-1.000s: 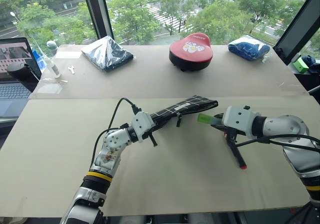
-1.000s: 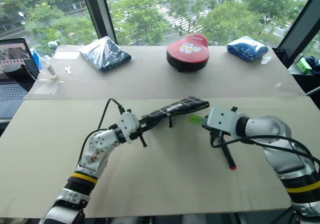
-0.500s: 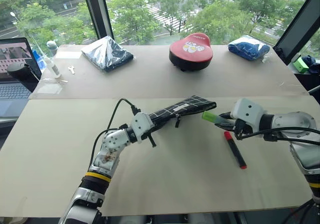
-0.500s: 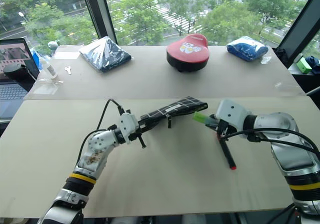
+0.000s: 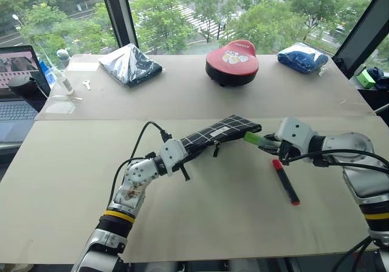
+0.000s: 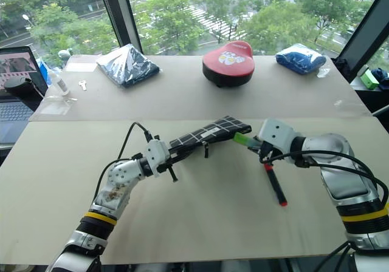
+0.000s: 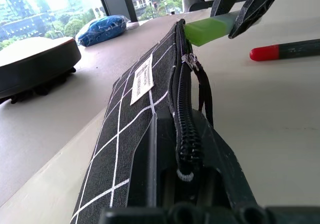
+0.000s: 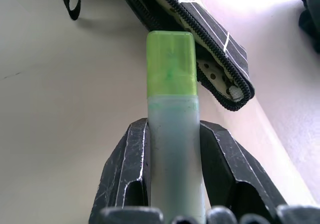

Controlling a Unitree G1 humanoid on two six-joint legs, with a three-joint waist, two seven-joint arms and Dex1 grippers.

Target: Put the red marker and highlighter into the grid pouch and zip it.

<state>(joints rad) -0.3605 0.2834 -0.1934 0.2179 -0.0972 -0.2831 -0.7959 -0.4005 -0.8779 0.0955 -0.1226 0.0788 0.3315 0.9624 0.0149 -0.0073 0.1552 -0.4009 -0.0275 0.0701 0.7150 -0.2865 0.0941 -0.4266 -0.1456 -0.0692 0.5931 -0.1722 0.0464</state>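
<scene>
Bright window daylight, soft shadows

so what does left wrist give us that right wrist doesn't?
Left wrist alone: the red marker lying on the table, the pouch's white label, the zipper pull strap, the left gripper shut on the pouch's end.
Right wrist alone: the pouch's dotted lining at the open end.
Both: the pouch, and the highlighter in the right gripper, green cap at the opening.

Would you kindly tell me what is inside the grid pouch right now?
The grid pouch gapes at its end, showing dotted lining; deeper contents are hidden. The highlighter sits just outside; the red marker lies on the table.
</scene>
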